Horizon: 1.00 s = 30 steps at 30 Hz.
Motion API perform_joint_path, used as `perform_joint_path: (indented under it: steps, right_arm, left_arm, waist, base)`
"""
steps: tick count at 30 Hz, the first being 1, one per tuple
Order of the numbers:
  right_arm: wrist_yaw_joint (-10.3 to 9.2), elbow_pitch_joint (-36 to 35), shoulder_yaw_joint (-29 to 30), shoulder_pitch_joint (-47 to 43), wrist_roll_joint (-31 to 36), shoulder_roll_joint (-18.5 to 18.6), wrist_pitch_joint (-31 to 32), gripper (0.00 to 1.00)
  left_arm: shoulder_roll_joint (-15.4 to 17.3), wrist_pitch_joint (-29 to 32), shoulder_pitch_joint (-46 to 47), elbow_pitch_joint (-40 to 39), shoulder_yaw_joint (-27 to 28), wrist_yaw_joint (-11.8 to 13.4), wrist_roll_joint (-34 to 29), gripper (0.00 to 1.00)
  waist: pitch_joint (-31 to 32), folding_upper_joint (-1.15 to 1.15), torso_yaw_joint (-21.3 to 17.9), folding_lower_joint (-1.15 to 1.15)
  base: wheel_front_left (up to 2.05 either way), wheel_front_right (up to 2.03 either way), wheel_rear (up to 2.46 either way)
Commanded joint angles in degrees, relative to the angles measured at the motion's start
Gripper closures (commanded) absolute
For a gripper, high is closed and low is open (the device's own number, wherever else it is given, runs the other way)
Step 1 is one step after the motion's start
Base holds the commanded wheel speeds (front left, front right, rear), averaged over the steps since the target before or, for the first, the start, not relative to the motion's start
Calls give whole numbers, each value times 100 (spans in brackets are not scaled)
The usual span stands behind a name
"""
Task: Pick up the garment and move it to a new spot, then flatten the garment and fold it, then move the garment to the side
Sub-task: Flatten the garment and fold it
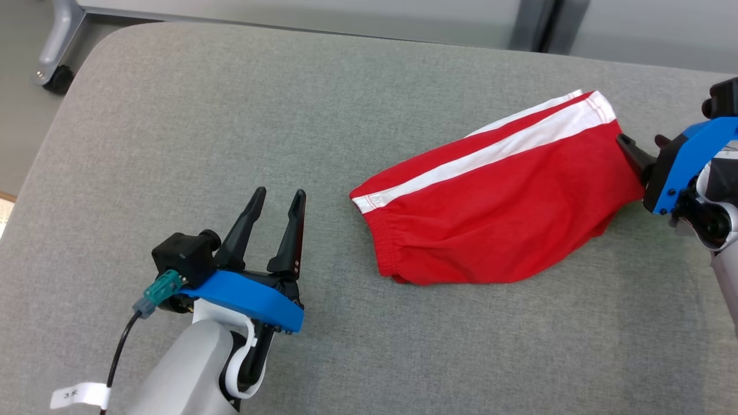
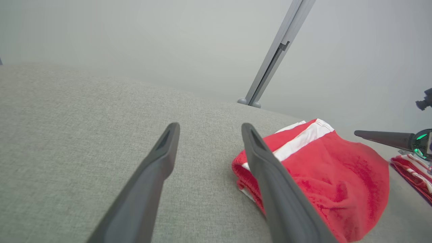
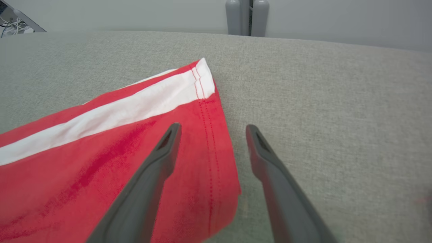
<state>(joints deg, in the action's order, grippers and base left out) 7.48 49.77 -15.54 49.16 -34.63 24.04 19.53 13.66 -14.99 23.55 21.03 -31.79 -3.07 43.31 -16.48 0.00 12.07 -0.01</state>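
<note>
Red shorts (image 1: 496, 230) with a white stripe lie on the grey cushion (image 1: 173, 144). Left gripper (image 1: 280, 193) is spread wide near the waistband. Right gripper (image 1: 643, 141), its 2 fingers also apart, straddles the hem.

Grey pad (image 1: 173, 144) flat & free across left + far side, so wide room to pass. Obstacles on it are the garment (image 1: 501, 213), a low heap right of centre, and a folded stack at far right. Left gripper (image 1: 279, 196) sits apart from the waistband w/ free pad between. Right gripper (image 3: 212, 130) straddles the hem: one finger over cloth, other over pad. Caster leg (image 1: 55, 75) stands off the far-left corner.
</note>
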Motion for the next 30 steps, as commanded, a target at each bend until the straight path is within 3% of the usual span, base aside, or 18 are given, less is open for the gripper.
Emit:
perform_joint_path:
  steps: [1, 7, 14, 18, 20, 24, 30]
  right_arm:
    - [3, 78, 44, 44, 33, -11, -16, 0]
    - [3, 601, 416, 246, 400, -131, -158, 0]
    - [3, 1214, 855, 684, 900, -224, -315, 0]
    - [9, 1512, 687, 725, 1269, -333, -38, 0]
    - [12, 1555, 562, 610, 1336, -459, 65, 100]
    - [15, 1344, 618, 414, 1065, -575, -56, 100]
    - [2, 926, 758, 156, 813, -396, -415, 100]
  left_arm:
    - [-67, -22, -61, -45, 135, -12, -205, 0]
    - [-470, -24, -256, -164, 839, -143, -1268, 0]
    - [-785, -24, -381, -180, 1192, -362, -1801, 0]
    - [-879, -24, -399, -181, 1337, -409, -1920, 0]
    - [-923, -25, -431, -168, 1397, -421, -1967, 0]
    - [-940, -25, -475, -100, 1550, -445, -2033, 0]
    - [-829, -25, -609, -102, 1712, -449, -2105, 0]
  waist:
    - [-45, 0, 60, 1]
    - [-239, 0, 216, 1]
    - [-501, 0, 481, 1]
    - [-580, 0, 609, 1]
    - [-565, 0, 618, 1]
    - [-433, 0, 520, 1]
    - [-107, 0, 143, 1]
  base:
    - [0, 0, 0]
    - [0, 0, 0]
    - [0, 0, 0]
    - [0, 0, 0]
    - [0, 0, 0]
    - [0, 0, 0]
    - [0, 0, 0]
